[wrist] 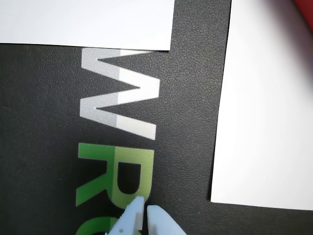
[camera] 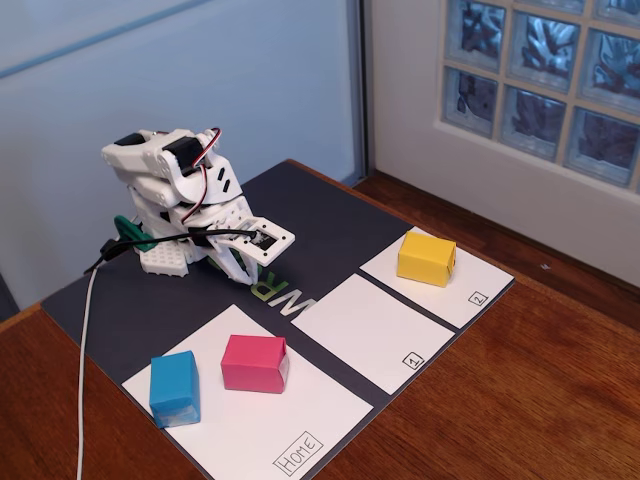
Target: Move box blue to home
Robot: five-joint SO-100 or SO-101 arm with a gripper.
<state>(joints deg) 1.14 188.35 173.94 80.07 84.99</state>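
Observation:
The blue box (camera: 174,388) stands on the near-left part of the home sheet (camera: 270,425), the large white sheet labelled "HOME" at its front corner. My gripper (camera: 243,268) sits folded low at the back of the dark mat, well apart from the blue box. In the wrist view the gripper (wrist: 145,209) has its two pale fingers together with nothing between them, above the green lettering on the mat. The home sheet (wrist: 264,122) fills the right side of that view; the blue box is out of it.
A pink box (camera: 255,363) also stands on the home sheet, right of the blue one. A yellow box (camera: 427,257) rests on sheet "2" (camera: 475,285). Sheet "1" (camera: 370,330) lies between. A white cable (camera: 84,350) runs down the left.

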